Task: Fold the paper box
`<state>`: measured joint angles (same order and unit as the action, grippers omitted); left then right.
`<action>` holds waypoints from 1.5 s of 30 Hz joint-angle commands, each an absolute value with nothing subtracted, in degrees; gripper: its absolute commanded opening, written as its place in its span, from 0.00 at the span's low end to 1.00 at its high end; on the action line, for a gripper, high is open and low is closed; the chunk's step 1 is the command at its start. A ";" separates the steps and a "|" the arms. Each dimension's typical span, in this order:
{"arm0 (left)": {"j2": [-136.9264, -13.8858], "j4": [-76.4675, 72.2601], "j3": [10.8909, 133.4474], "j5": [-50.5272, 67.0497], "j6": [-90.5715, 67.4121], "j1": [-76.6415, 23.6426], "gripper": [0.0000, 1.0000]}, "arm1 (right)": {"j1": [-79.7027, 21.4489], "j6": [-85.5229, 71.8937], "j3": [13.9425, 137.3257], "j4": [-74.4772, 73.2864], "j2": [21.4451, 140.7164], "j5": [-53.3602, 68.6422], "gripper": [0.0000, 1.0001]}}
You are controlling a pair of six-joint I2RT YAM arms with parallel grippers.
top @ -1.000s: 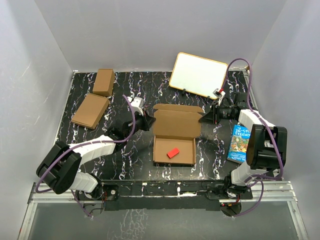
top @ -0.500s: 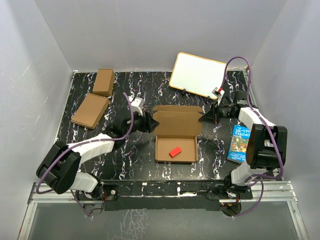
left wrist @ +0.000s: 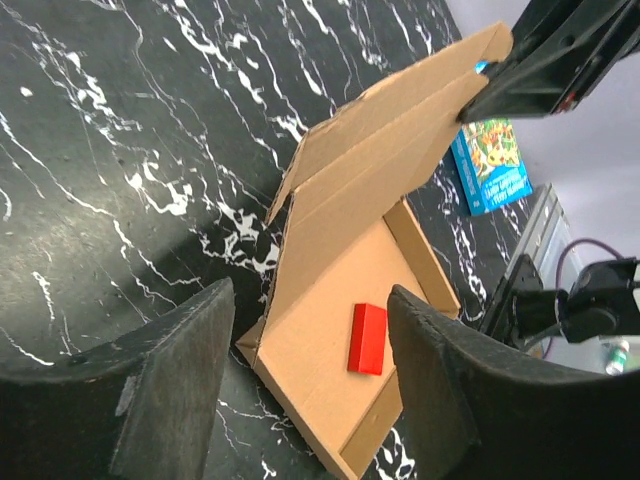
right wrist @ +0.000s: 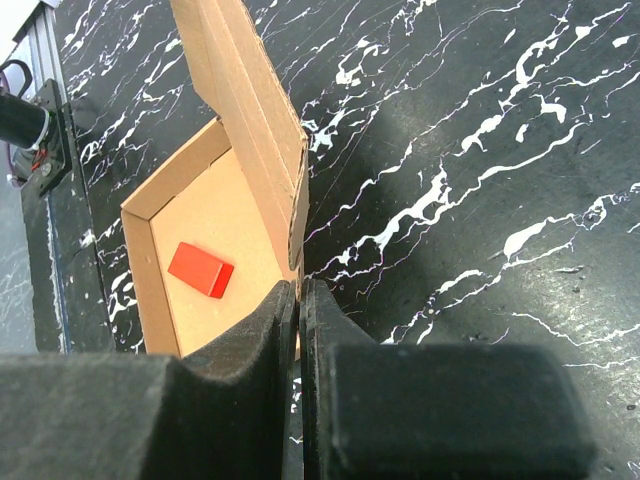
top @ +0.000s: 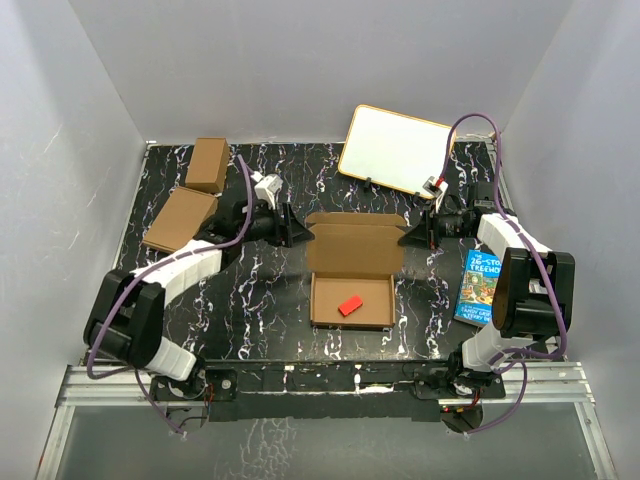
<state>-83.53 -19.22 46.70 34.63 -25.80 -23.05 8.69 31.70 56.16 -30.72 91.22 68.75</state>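
Note:
The paper box [top: 350, 262] lies mid-table, its shallow tray toward me and its lid [left wrist: 385, 165] raised at a slant. A small red block [top: 348, 306] rests in the tray, also seen in the left wrist view [left wrist: 368, 338] and the right wrist view [right wrist: 201, 270]. My left gripper [top: 298, 232] hangs open just left of the lid, touching nothing; its fingers [left wrist: 170, 390] frame the tray from a distance. My right gripper [top: 405, 234] is shut on the lid's right side flap [right wrist: 298, 215], its jaws pressed together with cardboard between them [right wrist: 299, 290].
A whiteboard [top: 397, 150] leans at the back right. A blue book [top: 483, 285] lies right of the box, beside my right arm. Two other brown cartons [top: 208, 165] [top: 181, 222] sit at the back left. Grey walls enclose the table.
My left gripper has opened. My right gripper has closed on the lid flap. The box shifted slightly to the right.

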 commanded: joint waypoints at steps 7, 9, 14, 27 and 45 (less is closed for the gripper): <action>-89.88 -14.99 53.25 39.96 -23.16 -23.12 0.42 | 8.65 33.93 58.71 -30.22 89.64 71.18 0.08; -90.84 -14.95 53.94 40.22 -23.20 -23.12 0.38 | 8.66 33.94 58.75 -30.15 89.60 71.19 0.08; -92.17 -16.15 54.72 41.49 -23.69 -23.16 0.30 | 8.67 34.00 58.80 -30.29 89.77 71.15 0.08; -89.29 -20.37 52.54 37.64 -23.03 -23.62 0.00 | 7.64 31.72 60.86 -29.71 90.18 70.88 0.08; -94.36 -25.82 61.47 -7.14 -16.97 -34.68 0.00 | -9.82 3.38 64.38 4.91 90.73 24.80 0.08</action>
<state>-91.79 -24.47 54.81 4.29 -19.33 -30.17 -5.37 11.77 62.28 -6.04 91.24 36.36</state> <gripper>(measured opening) 0.010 0.091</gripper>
